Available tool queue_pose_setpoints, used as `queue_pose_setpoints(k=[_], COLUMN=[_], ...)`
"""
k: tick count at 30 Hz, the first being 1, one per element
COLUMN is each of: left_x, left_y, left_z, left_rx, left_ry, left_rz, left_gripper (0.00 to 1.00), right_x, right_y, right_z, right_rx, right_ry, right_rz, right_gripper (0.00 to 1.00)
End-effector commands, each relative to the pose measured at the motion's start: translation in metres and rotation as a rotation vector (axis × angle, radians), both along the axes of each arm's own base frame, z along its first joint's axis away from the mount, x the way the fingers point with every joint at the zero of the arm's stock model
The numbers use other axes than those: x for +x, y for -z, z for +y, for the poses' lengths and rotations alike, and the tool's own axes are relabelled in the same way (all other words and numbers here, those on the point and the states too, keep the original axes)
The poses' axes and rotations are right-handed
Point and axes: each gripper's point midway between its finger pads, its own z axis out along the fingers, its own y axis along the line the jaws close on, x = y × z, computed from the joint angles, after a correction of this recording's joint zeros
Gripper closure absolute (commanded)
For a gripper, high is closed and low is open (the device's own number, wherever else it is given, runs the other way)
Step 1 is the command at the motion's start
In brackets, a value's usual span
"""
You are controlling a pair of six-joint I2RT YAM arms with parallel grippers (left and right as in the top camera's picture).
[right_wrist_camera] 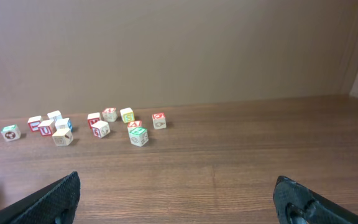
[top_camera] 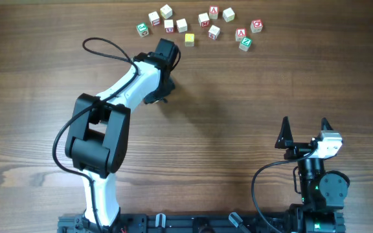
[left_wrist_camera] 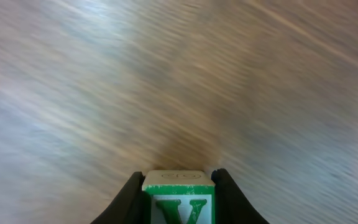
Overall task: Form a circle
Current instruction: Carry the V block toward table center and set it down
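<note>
The small wooden cube with a green letter [left_wrist_camera: 179, 198] sits clamped between the black fingers of the left claw [left_wrist_camera: 178, 177]. Only the top of its letter shows, so we cannot read it with certainty. From overhead, that cube is hidden under the claw at the end of the white left arm [top_camera: 128, 87], which reaches to just short of the far row of cubes, near the small yellow wooden cube [top_camera: 189, 39]. We cannot tell whether the held cube touches the brown wood-grain desk [top_camera: 44, 97].

Near the right end of that row lies the small wooden cube with a green Z [top_camera: 245, 43]. Just beside it is the small wooden cube with a red A [top_camera: 241, 32]. The other white and red letter cubes [top_camera: 182, 24] spread leftward along the far side.

The right claw [top_camera: 304, 123] has its fingers wide apart and holds nothing, near the front right of the desk, well apart from every cube.
</note>
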Motion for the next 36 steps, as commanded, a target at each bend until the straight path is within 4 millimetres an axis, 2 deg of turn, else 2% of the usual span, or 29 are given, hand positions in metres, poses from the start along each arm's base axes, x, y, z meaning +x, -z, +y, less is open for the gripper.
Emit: queue_pose_setpoints(k=[1, 4, 8, 10, 13, 14, 17, 18, 21, 22, 26, 28, 29, 31, 32, 36], left_x=[-0.014, -0.016, -0.011, -0.009, -0.008, -0.009, -0.009, -0.009, -0.012, -0.012, -0.009, -0.004, -0.003, -0.004, -0.005, -0.02], left_y=[0.016, 0.017, 0.017, 0.017, 0.017, 0.017, 0.017, 0.017, 0.018, 0.018, -0.001, -0.024, -0.042, -0.094, -0.112, -0.216], left_z=[0.021, 0.006, -0.013, -0.016, -0.02, -0.02, -0.02, -0.02, -0.024, -0.025, -0.026, -0.028, -0.028, -0.025, -0.022, 0.007], left_rx=[0.093, 0.056, 0.038, 0.025, 0.002, 0.0, 0.0, 0.0, -0.022, -0.028, -0.036, -0.047, -0.059, -0.094, -0.107, -0.148], left_ry=[-0.032, -0.007, 0.025, 0.004, -0.017, -0.017, -0.016, -0.016, -0.009, -0.008, 0.027, 0.067, 0.068, 0.063, 0.059, 0.086], left_rz=[0.051, 0.056, 0.015, -0.001, -0.006, -0.004, -0.003, -0.002, 0.013, 0.013, -0.016, -0.057, -0.088, -0.174, -0.208, -0.432], left_gripper=[0.87, 0.86, 0.76, 0.69, 0.68, 0.65, 0.44, 0.4, 0.37, 0.32, 0.2, 0.0, 0.0, 0.0, 0.0, 0.0], right_x=[0.0, 0.0, 0.0, 0.0, 0.0, 0.0, 0.0, 0.0, 0.0, 0.0, 0.0, 0.0, 0.0, 0.0, 0.0, 0.0], right_y=[-0.001, -0.001, -0.001, -0.001, -0.001, -0.001, -0.001, -0.001, -0.001, -0.001, -0.001, -0.001, -0.001, -0.001, -0.001, -0.001], right_z=[0.004, 0.004, 0.004, 0.004, 0.004, 0.004, 0.004, 0.004, 0.004, 0.004, 0.004, 0.004, 0.004, 0.004, 0.004, 0.004], right_rx=[-0.012, -0.012, -0.012, -0.013, -0.012, -0.012, -0.012, -0.012, -0.012, -0.012, -0.012, -0.012, -0.012, -0.013, -0.012, -0.012], right_ry=[-0.021, -0.021, -0.021, -0.021, -0.021, -0.021, -0.021, -0.021, -0.021, -0.021, -0.021, -0.021, -0.021, -0.021, -0.021, -0.021], right_rz=[-0.003, -0.003, -0.003, -0.003, -0.003, -0.003, -0.003, -0.003, -0.003, -0.003, -0.003, -0.003, -0.003, -0.003, -0.003, -0.003], right_gripper=[0.0, 0.0, 0.0, 0.0, 0.0, 0.0, 0.0, 0.0, 0.0, 0.0, 0.0, 0.0, 0.0, 0.0, 0.0, 0.0])
